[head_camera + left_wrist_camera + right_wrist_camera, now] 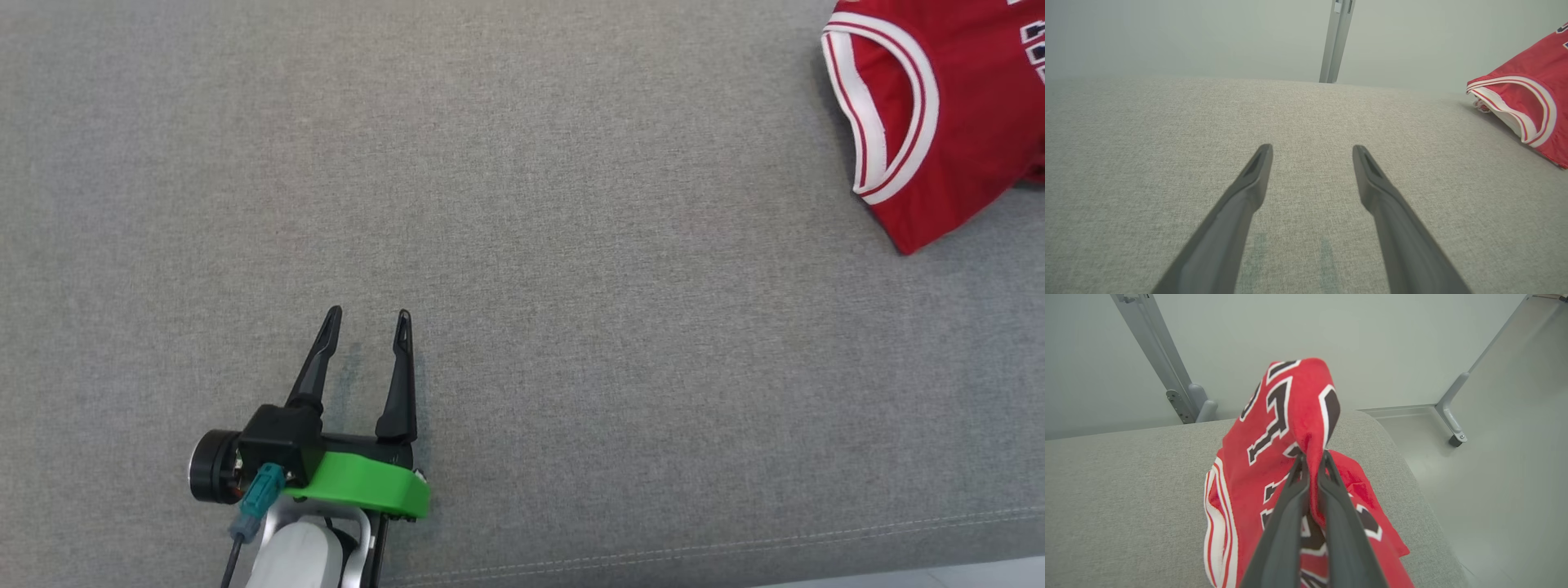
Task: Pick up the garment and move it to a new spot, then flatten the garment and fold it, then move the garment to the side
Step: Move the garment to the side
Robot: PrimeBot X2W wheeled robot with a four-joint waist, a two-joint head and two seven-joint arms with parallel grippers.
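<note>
Right pincer (1313, 458) around black-lettered jersey (1290, 404)

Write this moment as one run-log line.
stage: pick-up | right claw: shut on jersey | left claw: open, empty | jersey: pinched fold up, rest on cushion

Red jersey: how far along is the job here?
Done: the right gripper is shut on a fold of the red jersey. In hand: lifting it; most lies bunched on the grey cushion, at its right end. Left: moving, flattening, folding, setting aside. The left gripper is open over bare cushion.
</note>
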